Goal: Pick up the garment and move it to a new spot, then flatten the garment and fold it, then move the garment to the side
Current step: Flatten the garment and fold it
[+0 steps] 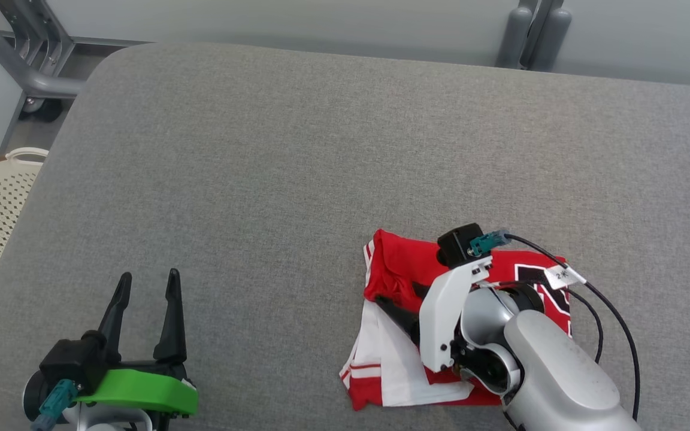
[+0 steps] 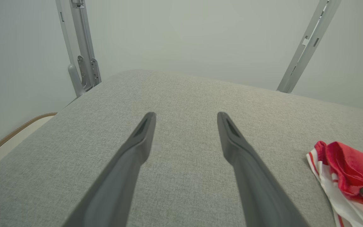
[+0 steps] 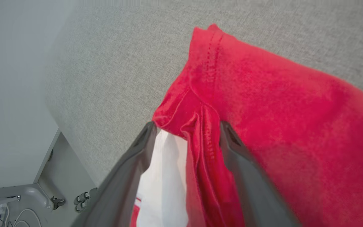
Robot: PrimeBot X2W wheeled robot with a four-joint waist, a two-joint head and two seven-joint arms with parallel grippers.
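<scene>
Folded red-and-white jersey garment (image 1: 402,263), lower centre-right on the grey fabric table (image 1: 261,179). Right gripper (image 3: 186,126) spread astride a raised red seam fold; left gripper (image 1: 148,281) spread, lower left. Cloth appears light and limp: grasp stacked edges.

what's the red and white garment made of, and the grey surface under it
Red and white garment: looks like soft knit jersey cloth, slightly shiny, from its stitched hems and limp folds. Grey surface: seems matte woven upholstery fabric, by its heathered weave; rounded corners hint at padding.
</scene>
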